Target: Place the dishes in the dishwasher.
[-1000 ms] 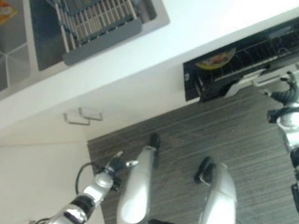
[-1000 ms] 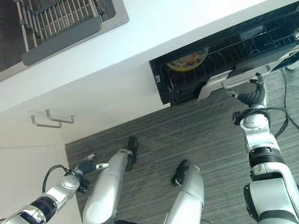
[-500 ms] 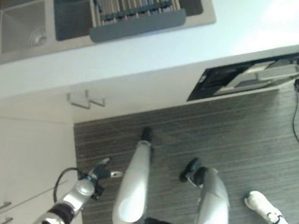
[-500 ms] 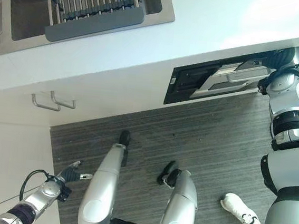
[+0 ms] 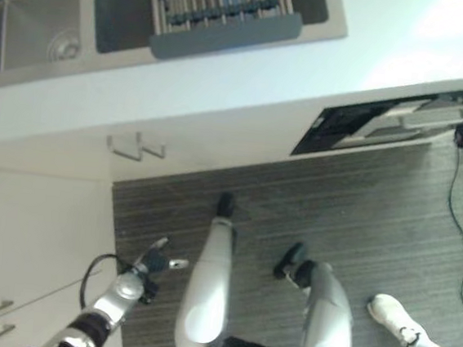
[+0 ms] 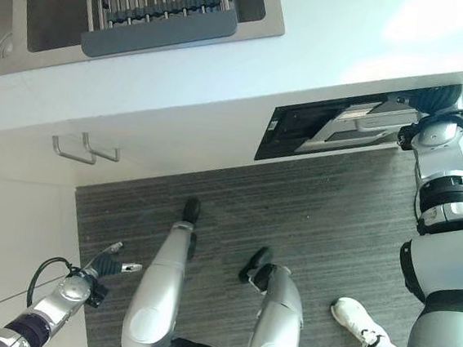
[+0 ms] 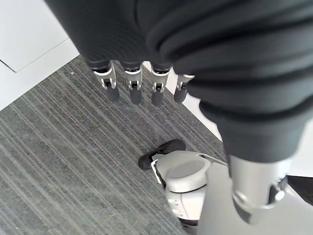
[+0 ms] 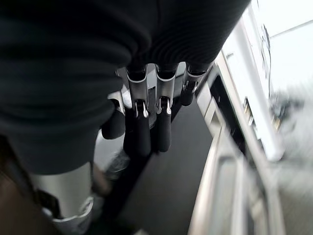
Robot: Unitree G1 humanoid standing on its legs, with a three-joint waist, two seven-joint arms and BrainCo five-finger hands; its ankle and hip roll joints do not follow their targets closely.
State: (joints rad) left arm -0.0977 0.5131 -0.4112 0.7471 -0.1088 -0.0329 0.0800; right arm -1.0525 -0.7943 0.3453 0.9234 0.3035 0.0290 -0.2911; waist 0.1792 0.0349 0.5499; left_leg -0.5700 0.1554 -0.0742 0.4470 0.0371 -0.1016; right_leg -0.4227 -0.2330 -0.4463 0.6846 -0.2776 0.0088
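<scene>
The dishwasher (image 6: 343, 127) sits under the white counter at the right, its silver door tipped up so that only a dark gap shows along it. My right hand (image 6: 437, 98) is at the door's right end. In the right wrist view its fingers (image 8: 146, 132) are straight and lie against the dark door face (image 8: 171, 191), beside the silver handle bar (image 8: 208, 196). My left hand (image 6: 106, 263) hangs low over the striped floor at the lower left, fingers (image 7: 132, 88) straight and holding nothing.
A grey dish rack (image 6: 158, 2) sits in the steel sink (image 5: 31, 35) at the top. Two cabinet handles (image 6: 86, 147) stick out below the counter. A person's white shoe (image 6: 361, 321) stands on the floor at the lower right.
A second ago the dishwasher stood open with its rack and a plate showing. Now the door is swung up nearly shut with my right hand on it. The camera has also shifted.
</scene>
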